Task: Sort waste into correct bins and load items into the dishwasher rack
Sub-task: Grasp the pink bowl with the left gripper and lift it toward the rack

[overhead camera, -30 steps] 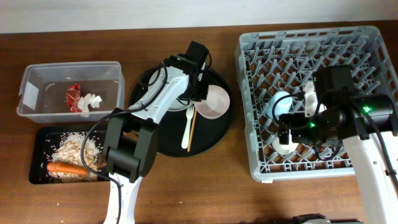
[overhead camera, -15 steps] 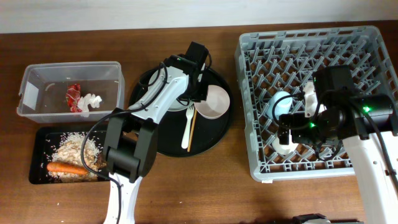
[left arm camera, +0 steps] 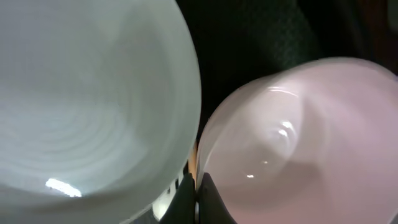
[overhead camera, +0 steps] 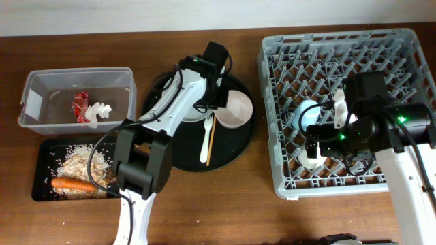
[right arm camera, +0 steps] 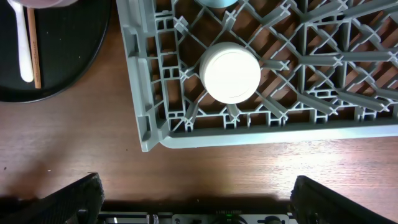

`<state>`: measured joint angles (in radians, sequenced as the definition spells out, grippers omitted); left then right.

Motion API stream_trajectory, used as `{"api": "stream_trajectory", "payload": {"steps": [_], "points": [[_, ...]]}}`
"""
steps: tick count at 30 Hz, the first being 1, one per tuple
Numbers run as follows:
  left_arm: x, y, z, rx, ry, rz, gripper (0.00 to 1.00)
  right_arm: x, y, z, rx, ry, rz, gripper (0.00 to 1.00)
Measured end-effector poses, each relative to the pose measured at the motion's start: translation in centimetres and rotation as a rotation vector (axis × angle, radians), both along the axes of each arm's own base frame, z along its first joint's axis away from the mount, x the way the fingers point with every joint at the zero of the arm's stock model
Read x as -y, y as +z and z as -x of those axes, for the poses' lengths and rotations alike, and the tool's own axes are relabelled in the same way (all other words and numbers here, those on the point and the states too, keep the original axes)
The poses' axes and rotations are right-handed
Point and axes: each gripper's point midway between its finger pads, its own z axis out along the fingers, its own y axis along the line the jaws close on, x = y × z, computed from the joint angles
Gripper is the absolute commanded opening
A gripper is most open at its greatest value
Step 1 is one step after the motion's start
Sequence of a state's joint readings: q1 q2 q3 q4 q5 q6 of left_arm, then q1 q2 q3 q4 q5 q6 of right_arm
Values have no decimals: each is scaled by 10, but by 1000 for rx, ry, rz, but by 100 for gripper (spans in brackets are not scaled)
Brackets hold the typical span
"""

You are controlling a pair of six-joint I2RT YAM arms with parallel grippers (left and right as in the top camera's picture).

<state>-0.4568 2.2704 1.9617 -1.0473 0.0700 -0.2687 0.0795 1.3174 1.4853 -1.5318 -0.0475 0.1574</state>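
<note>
Fingertips of left gripper (left arm camera: pixel 196 191) barely in frame, close together at gap between plate (left arm camera: pixel 81 93) and bowl (left arm camera: pixel 298 143); grip state could not be told. Both dishes sat on round black tray (overhead camera: pixel 191 155), fork (overhead camera: pixel 206 139) beside bowl. Right gripper (right arm camera: pixel 200 186) spread wide, empty, hung over near edge of rack (overhead camera: pixel 409 37); small white cup (right arm camera: pixel 230 71) stood upturned in rack, light blue cup (overhead camera: pixel 308 112) next to it. Carrot (overhead camera: pixel 73 184) lay in shallow black tray (overhead camera: pixel 46 153).

A shallow black rectangular tray (overhead camera: pixel 48 153) lies before a clear plastic tub (overhead camera: pixel 51 102). Rightward sit a round black tray (overhead camera: pixel 184 150), then a grey plastic crate (overhead camera: pixel 271 129).
</note>
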Motion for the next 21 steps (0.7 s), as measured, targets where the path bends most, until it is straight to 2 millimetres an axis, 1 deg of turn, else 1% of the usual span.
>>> {"api": "stream_trajectory", "payload": {"steps": [1,2,3,5,6,7,8,9,10,11,12,13,14,17,19,20,21], "points": [[-1,6,2,0,0,0,0,-2,0,0,1,2,-10,99],[-2,19,5,8,-2,4,0,-7,2,-6,25,7,-39,88],[-4,39,8,29,-7,13,0,-12,3,-11,44,18,-64,83],[-7,61,16,43,-16,24,0,-25,4,-18,60,30,-138,81],[-6,72,20,48,-20,42,0,-35,3,-24,54,42,-193,81],[-6,91,27,62,-25,67,0,-43,-2,-31,38,52,-236,79],[-6,101,30,70,-29,79,0,-50,-4,-41,51,66,-264,78],[-9,108,39,55,-31,80,0,-63,-11,-55,55,101,-289,78],[-11,110,43,44,-31,76,0,-73,-16,-63,59,129,-297,78],[-14,108,52,8,-32,61,0,-85,-22,-70,54,151,-306,78],[-17,106,63,-38,-33,55,0,-101,-31,-75,38,180,-318,78],[-13,107,64,-43,-53,73,0,-116,-34,-85,67,206,-331,78],[-7,108,67,-53,-92,107,0,-127,-45,-89,44,224,-333,78],[-1,110,70,-58,-129,139,0,-138,-65,-97,1,227,-352,79],[6,112,70,-55,-167,176,0,-141,-66,-99,-2,225,-368,80],[10,114,70,-51,-180,193,0,-145,-65,-99,-5,232,-394,84],[13,115,67,-36,-193,209,0,-148,-63,-97,-10,238,-417,84]]}}
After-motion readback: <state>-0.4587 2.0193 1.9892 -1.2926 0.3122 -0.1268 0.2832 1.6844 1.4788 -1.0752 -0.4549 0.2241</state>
